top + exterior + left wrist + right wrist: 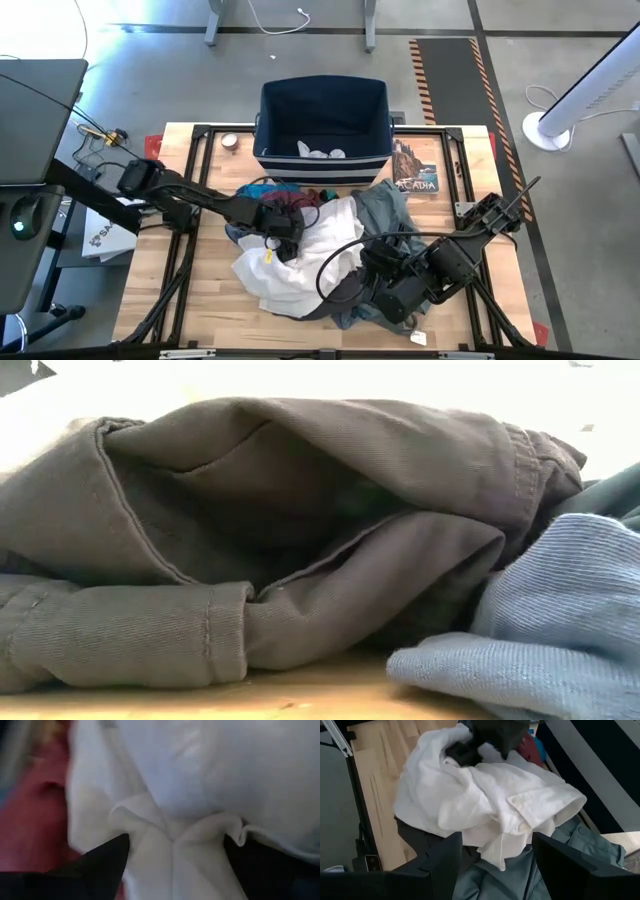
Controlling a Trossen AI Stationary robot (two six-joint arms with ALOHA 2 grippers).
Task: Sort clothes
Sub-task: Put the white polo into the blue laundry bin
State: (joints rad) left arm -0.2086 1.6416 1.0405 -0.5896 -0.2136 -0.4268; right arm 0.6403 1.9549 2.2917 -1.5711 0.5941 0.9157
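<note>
— Where do you stand, going left to right?

— My left gripper sits left of frame centre, down on the white shirt. My fingers are spread wide with a fold of white cloth between them, not pinched yet. Maroon cloth shows at that view's left edge.

— And the other hand?

— My right gripper is right of centre, jaws apart and empty, aimed across the grey-green shirt at the white one's cuff.

— How much is sorted?

— Little, I judge. The bin at top centre holds only a few pale pieces. The pile fills the middle of the table: white shirt, trousers, maroon and blue bits. Nearly all is left.
</note>
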